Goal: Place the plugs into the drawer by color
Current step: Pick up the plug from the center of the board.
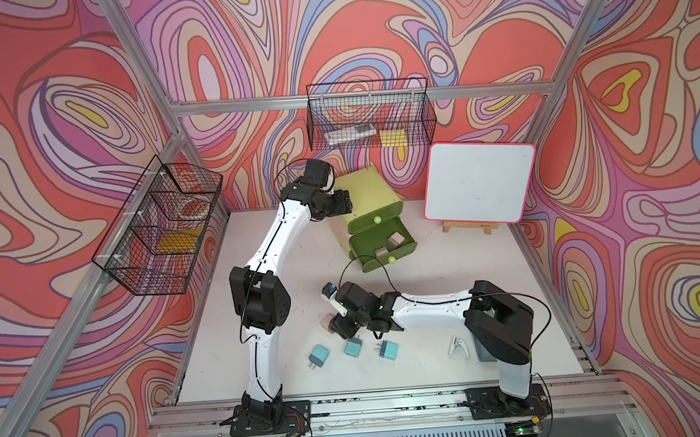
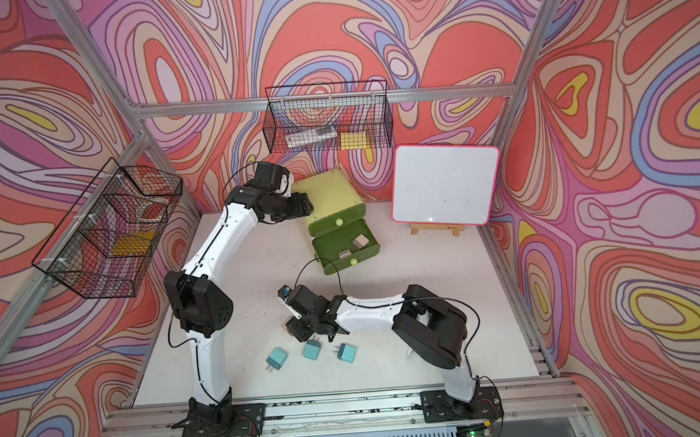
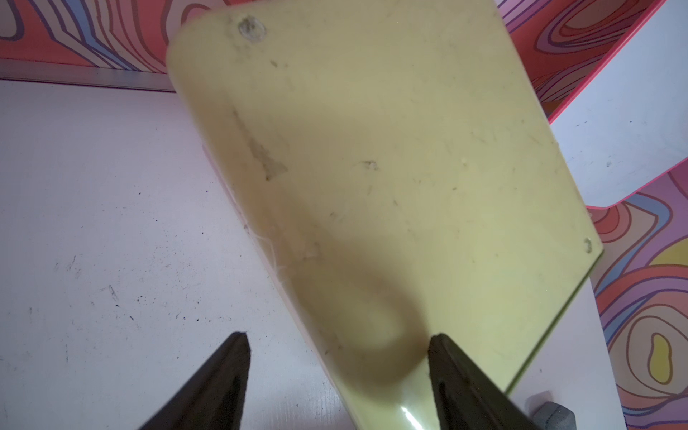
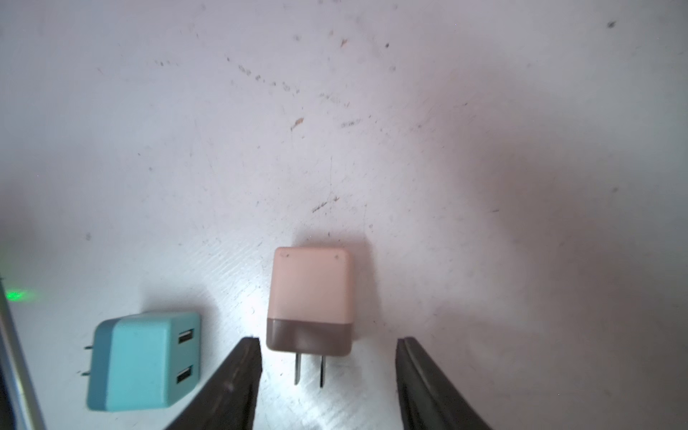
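The plugs show in both top views: three teal plugs (image 1: 317,356) (image 1: 353,347) (image 1: 387,349) lie in a loose row on the white table (image 1: 447,263) near its front edge, well apart from the yellow-green chest (image 1: 361,185) at the back. One open drawer (image 1: 366,247) of the chest stands pulled out, and two pink plugs (image 1: 395,239) (image 2: 345,253) lie inside it. The drawer above it is pushed in. The right claw (image 1: 333,328) points down just behind the teal row, with a third pink plug (image 1: 324,321) beside it on the table. The left claw (image 1: 345,203) sits at the side of the chest nearer the left arm. A whiteboard (image 1: 479,182) leans on a small easel beside the chest.

In the left wrist view the left claw (image 3: 337,335) is released. Its fingers stand apart with a corner of the chest (image 3: 391,167) between them; one finger looks to rest against the plastic, while the other is clear of it over bare table.

In the right wrist view the right claw (image 4: 329,340) is released too, its fingers either side of the pink plug (image 4: 311,290) without touching it. The plug lies flat, prongs towards the claw. One teal plug (image 4: 141,357) lies just beside it, showing two ports
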`<state>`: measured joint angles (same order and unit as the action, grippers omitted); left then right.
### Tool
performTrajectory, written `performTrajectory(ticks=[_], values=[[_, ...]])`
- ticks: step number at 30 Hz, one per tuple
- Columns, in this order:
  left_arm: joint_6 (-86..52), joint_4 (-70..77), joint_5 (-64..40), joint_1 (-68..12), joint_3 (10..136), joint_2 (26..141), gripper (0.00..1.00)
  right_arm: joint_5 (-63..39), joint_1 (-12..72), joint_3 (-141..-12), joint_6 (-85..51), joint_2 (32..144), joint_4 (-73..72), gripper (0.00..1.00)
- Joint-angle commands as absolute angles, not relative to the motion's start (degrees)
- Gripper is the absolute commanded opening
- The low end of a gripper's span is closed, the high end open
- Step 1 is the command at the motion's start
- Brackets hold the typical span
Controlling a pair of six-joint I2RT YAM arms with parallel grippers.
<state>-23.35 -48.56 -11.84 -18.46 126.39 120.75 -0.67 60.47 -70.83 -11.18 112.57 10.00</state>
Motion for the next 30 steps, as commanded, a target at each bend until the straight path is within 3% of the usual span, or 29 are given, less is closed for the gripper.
performTrajectory(ticks=[1,7,22,30], values=[[-22.83,-49.83,-12.23,-18.81,127.79,119.02,0.75,1.72,60.72,-74.01,-12.39,114.21,10.96,0.64],[-22.60,-50.10,-12.26,-18.73,127.62,118.56,0.75,2.13,61.02,-75.73,-12.74,116.81,11.33,0.67],[-22.76,-50.45,-12.48,-18.90,127.34,118.48,0.75,2.37,61.44,-77.11,-13.08,118.93,11.78,0.50],[-22.68,-50.45,-12.24,-18.88,127.34,118.39,0.75,7.55,61.06,-73.74,-14.86,107.93,13.21,0.44]])
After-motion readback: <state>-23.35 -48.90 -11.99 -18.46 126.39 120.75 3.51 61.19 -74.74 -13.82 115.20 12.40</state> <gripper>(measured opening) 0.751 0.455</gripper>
